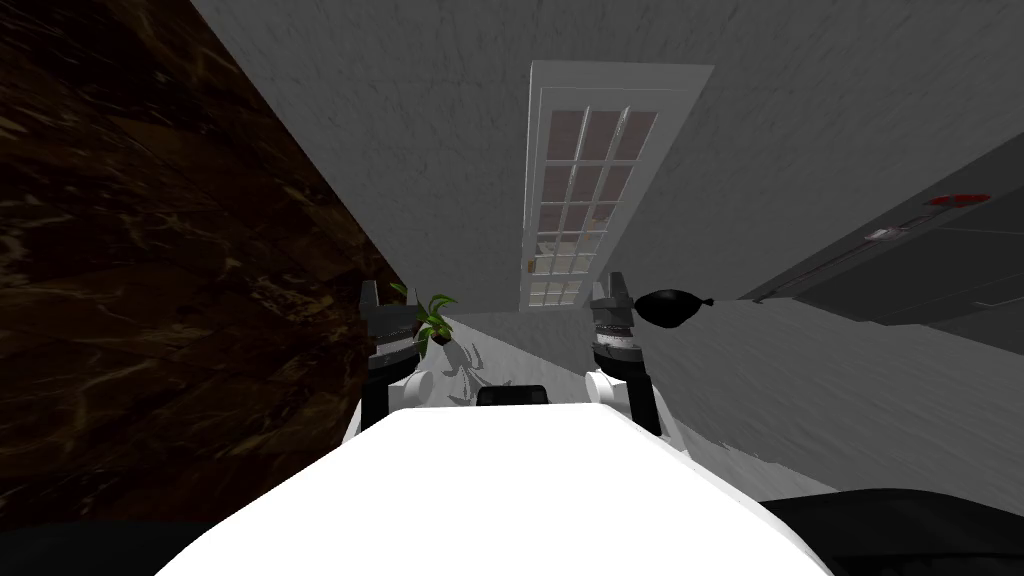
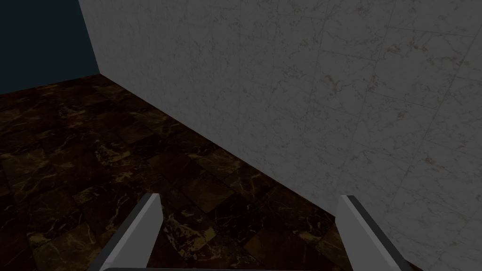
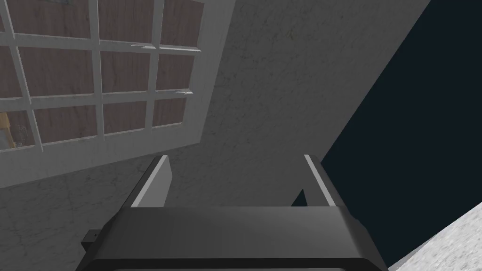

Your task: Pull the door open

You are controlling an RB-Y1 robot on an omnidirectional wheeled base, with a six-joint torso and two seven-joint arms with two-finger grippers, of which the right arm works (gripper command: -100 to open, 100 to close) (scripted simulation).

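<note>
Most of the door (image 3: 94,155) lies cut off beyond the spread right pincer (image 3: 235,157).

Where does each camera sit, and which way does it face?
Head view: on the head, looking down at a white paned door; both forearms show.
Left wrist view: on left hand, facing brown tiles meeting a grey wall; jaws open.
Right wrist view: on right hand, facing the door; jaws open.
Shared: the door, in head and right wrist views.

A house hallway: glazed white door (image 1: 598,190); potted plant (image 1: 434,318).
</note>
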